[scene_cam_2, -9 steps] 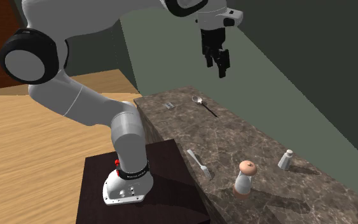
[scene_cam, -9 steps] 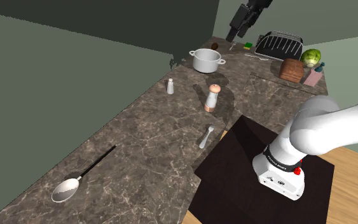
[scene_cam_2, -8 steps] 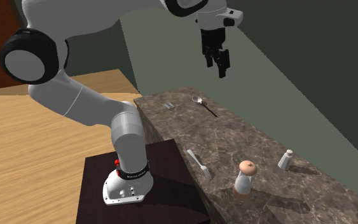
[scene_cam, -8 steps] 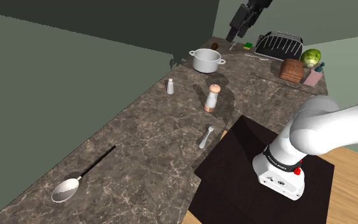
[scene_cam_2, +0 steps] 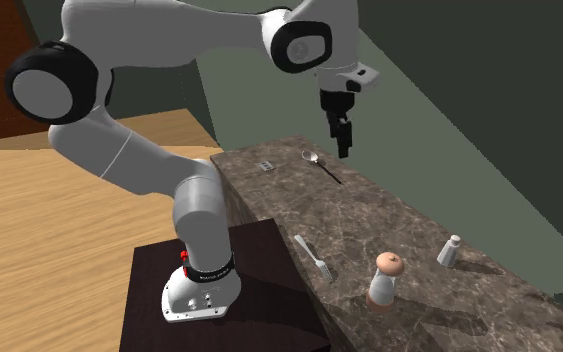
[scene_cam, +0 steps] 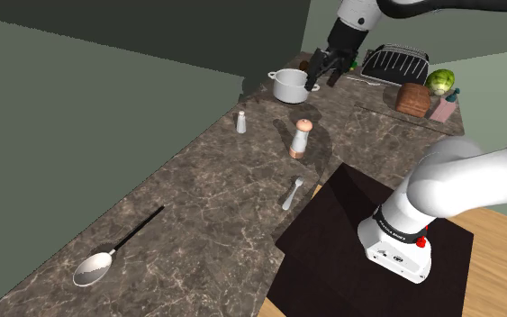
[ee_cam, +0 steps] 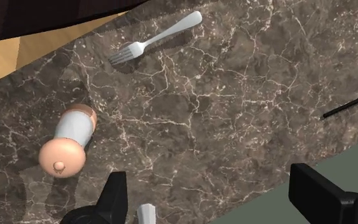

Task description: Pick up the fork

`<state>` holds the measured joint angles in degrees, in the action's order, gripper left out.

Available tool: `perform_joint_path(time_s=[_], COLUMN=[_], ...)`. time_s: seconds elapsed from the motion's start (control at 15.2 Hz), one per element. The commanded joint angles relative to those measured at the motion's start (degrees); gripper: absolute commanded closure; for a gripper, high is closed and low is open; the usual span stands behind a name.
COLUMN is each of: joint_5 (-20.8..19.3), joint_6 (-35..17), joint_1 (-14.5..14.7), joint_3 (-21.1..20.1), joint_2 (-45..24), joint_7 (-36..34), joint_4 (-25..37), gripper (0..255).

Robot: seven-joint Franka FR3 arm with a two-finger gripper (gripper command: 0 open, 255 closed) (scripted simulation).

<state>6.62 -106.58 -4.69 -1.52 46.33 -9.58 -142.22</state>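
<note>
You've got a long dark marble tabletop (scene_cam: 215,198) with pale veins. Dull green walls run along its far side, and there's wooden floor (scene_cam_2: 49,250) on the near side. The fork (ee_cam: 155,39) lies flat right by the tabletop's near edge, just beside the dark stand (scene_cam: 359,243), with its tines toward the grinder's end. Your jaws are released, fingers wide apart, hanging high above the marble and well apart from the fork. The wrist view looks down on the wood-topped grinder (ee_cam: 69,143), with a small white shaker (ee_cam: 147,215) near the fingers. The shoulder view adds the far-end clutter: a white pot (scene_cam: 292,85), a toaster (scene_cam: 397,63) and a brown loaf (scene_cam: 413,97). A big spoon (scene_cam: 107,257) sits way off at the opposite end. There's bare marble all around the fork, and the grinder is the nearest thing to it, near but clearly apart. The tight side is the edge by the stand.
</note>
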Motion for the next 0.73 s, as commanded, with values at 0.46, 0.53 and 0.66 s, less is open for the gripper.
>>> perform_joint_path(time_s=[0.46,0.53,0.66], joint_5=[4.24,4.86,6.19], joint_6=[-13.24,-14.86,-18.25], joint_1=[-4.33,-4.68,-5.29], joint_3=[-5.55,-6.22,-7.59], joint_2=[-3.83,-4.69,-6.71], joint_7=[-16.04,-17.80,-21.31], joint_4=[-13.77,-15.02,-17.37], gripper=[0,0,0])
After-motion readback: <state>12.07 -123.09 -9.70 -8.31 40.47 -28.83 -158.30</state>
